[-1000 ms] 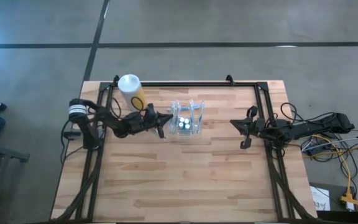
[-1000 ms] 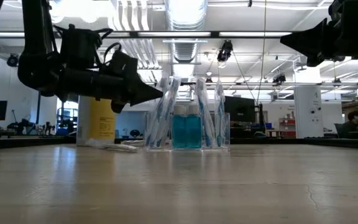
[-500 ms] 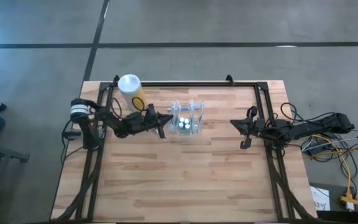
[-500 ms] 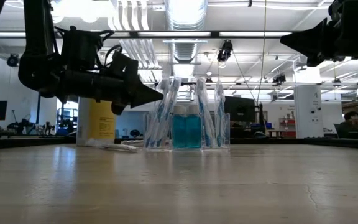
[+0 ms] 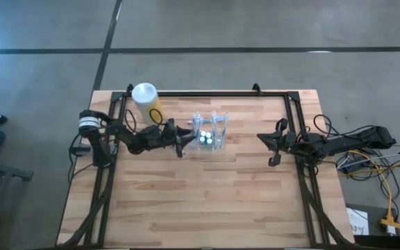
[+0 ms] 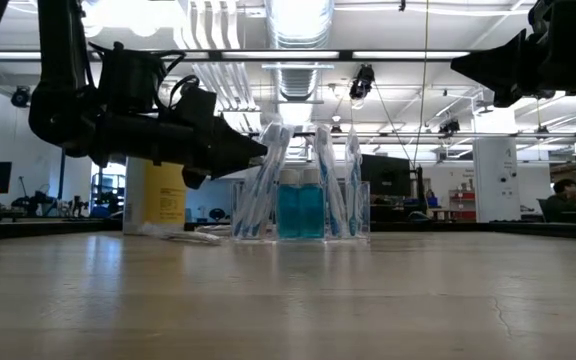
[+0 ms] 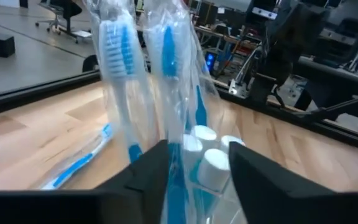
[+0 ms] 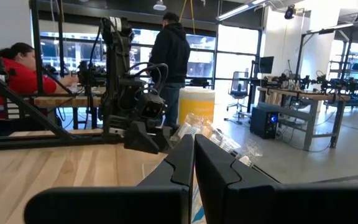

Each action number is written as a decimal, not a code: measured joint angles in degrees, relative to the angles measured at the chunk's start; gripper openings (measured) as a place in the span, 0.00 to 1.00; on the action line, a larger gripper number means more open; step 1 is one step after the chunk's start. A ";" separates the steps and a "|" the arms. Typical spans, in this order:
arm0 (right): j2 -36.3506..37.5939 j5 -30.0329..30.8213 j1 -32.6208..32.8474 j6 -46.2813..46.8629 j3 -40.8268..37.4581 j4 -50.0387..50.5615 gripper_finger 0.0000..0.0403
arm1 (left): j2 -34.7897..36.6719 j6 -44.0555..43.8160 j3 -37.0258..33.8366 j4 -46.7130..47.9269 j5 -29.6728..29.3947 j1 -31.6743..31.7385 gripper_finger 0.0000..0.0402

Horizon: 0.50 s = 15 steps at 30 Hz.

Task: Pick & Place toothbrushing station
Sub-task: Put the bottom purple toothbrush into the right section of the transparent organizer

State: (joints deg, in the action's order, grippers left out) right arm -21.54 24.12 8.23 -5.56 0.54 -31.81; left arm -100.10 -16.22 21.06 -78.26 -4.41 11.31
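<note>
My left pincer [image 5: 183,139], fingers parted and holding nothing, is at the small clear plastic box of blue toothbrushes [image 5: 208,134] near the wooden surface's [image 5: 200,201] far edge, having just let go of a toothbrush in it, while my right pincer [image 5: 269,149] waits shut.

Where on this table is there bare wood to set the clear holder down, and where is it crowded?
The whole near half of the table is bare wood. So is the strip between the clear holder and the right hand. The far left is crowded: the yellow canister, the left hand at the holder, and a wrapped toothbrush lying beside it.
</note>
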 joint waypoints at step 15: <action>-0.07 0.00 0.00 0.63 0.02 1.63 0.02 | 24.77 3.42 -2.07 21.25 5.62 0.04 0.70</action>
State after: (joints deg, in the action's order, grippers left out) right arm -21.61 24.12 8.23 -4.93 0.56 -30.18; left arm -75.33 -12.80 18.99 -57.01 1.22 11.35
